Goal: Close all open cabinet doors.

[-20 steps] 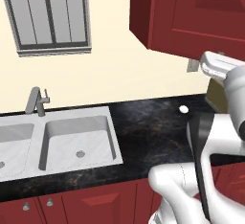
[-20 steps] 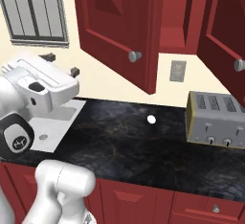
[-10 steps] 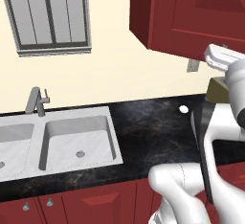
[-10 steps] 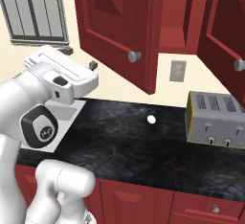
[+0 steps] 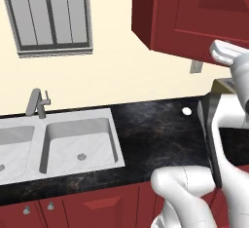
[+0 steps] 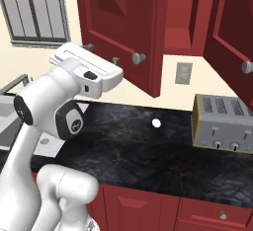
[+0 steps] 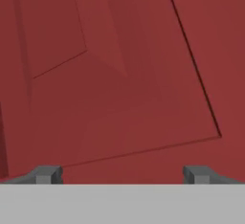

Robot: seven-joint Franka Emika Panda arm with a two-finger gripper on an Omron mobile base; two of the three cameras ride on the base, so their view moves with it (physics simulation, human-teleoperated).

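Observation:
Two dark red cabinet doors stand open over the counter. The left door point(image 6: 123, 22) swings out toward me, its round grey knob point(image 6: 139, 57) at its lower corner. The right door point(image 6: 232, 27) also hangs open, with its knob point(image 6: 247, 67) near the frame's edge. Between them shows the cabinet's red inside point(image 6: 180, 18). My gripper point(image 6: 102, 54) is open, raised just in front of the left door's lower edge, left of the knob. In the hand view the open gripper point(image 7: 122, 175) faces the door's raised panel point(image 7: 119, 74) from close by, holding nothing. The same door point(image 5: 194, 17) shows above my hand point(image 5: 228, 54).
A silver toaster point(image 6: 225, 126) stands at the counter's right. A small white ball point(image 6: 156, 123) lies on the black counter point(image 6: 148, 151). A wall outlet point(image 6: 183, 73) sits under the cabinet. The double sink point(image 5: 78, 144), faucet point(image 5: 36, 103) and window point(image 5: 48, 12) are to the left.
My hand has risen and moved right, from above the sink's edge up to the left door's lower edge. The doors have not moved.

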